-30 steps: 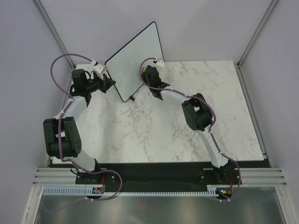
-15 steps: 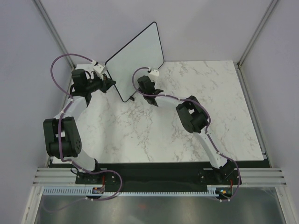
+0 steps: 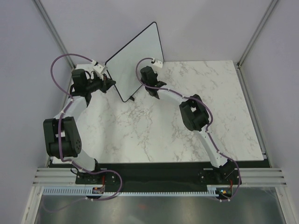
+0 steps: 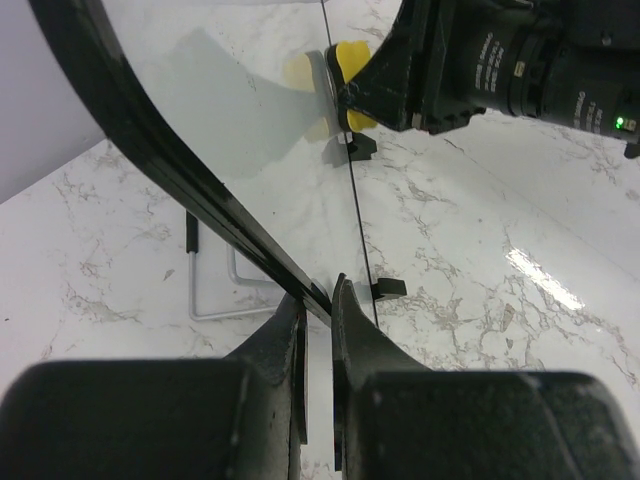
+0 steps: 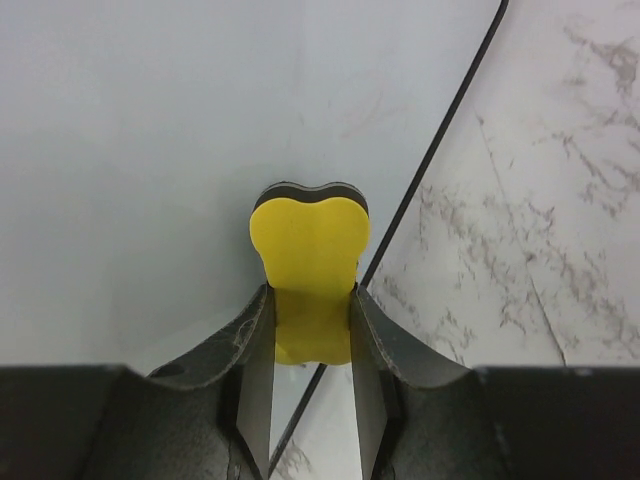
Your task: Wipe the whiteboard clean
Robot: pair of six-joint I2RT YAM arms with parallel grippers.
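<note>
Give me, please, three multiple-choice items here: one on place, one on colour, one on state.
1. Where is the eraser?
A. lying loose, ungripped.
B. in the right tool, against the whiteboard.
C. balanced on the whiteboard's top.
2. What colour is the eraser's back?
A. blue.
B. red.
C. yellow.
3. How is the left tool?
A. shut on the whiteboard's rim.
B. wide open.
C. shut on nothing.
1 B: the right wrist view shows it clamped against the board's face.
2 C: plainly yellow there.
3 A: the left wrist view shows it pinching the black rim.

Glossy whiteboard (image 3: 134,56), polished marble-look table (image 3: 154,135)
</note>
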